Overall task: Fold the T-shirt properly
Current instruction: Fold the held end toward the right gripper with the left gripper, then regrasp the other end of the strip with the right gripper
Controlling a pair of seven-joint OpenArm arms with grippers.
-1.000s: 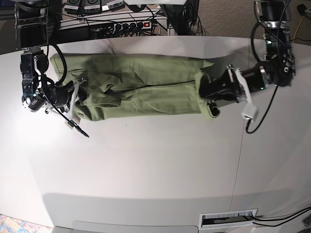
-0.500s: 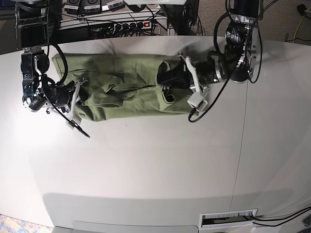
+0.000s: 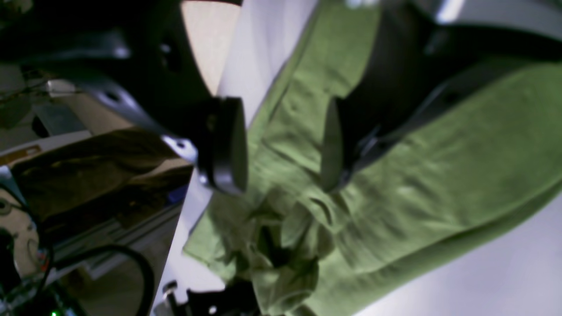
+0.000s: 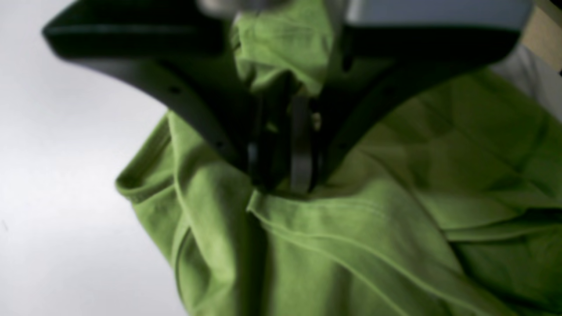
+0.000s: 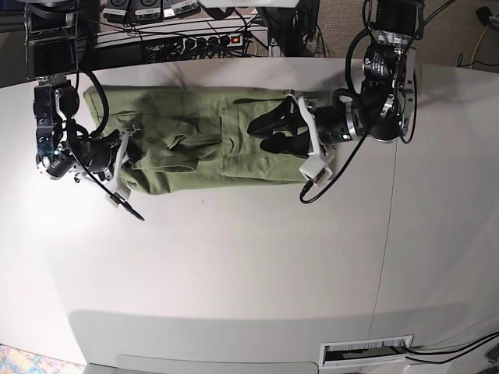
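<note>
Folding is maybe halfway, I'd say — the T-shirt (image 5: 195, 144) lies as a long narrow band on the table (image 5: 249, 273), with one end already flipped over toward the middle. Left gripper (image 5: 267, 132) has its jaws spread wide just above that flipped end, nothing held. Right gripper (image 4: 281, 175) is clenched on a bunch of cloth at the other end. Another crosswise fold looks left. Smooth white tabletop, cables and a power strip (image 5: 207, 40) behind — cluttered lab.
</note>
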